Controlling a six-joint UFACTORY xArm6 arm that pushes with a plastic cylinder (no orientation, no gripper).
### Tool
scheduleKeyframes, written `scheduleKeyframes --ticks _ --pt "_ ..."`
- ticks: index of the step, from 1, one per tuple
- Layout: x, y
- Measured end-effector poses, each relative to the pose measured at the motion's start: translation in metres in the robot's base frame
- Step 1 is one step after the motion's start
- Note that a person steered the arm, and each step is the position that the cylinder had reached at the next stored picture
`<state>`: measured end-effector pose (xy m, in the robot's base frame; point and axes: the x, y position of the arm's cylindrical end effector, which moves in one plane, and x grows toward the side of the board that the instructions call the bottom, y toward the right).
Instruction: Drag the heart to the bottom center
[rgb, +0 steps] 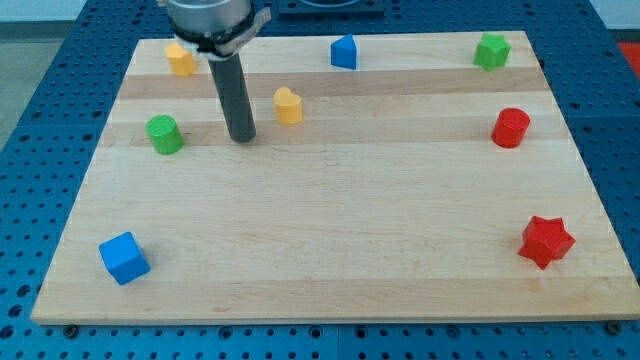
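The yellow heart block (288, 105) lies on the wooden board (330, 220) in the upper left part of the view. My tip (241, 137) rests on the board a short way to the view's left of the heart and slightly below it, not touching it. A green cylinder (164, 134) sits to the left of my tip. The rod rises from the tip to the arm at the view's top.
A yellow block (181, 59) is at the top left, partly by the arm. A blue block (344, 52) sits top centre, a green star-like block (491, 51) top right. A red cylinder (511, 128), a red star (546, 241) and a blue cube (124, 258) lie elsewhere.
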<state>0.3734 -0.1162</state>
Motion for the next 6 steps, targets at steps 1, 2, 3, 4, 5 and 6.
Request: scheduleKeyframes --ticks 1,2,3,4,5,6 --pt "-0.041 0.0" --pt "-0.069 0.027" --pt "-0.069 0.064" --pt "-0.059 0.071" --pt "-0.055 0.066" --pt "-0.055 0.059"
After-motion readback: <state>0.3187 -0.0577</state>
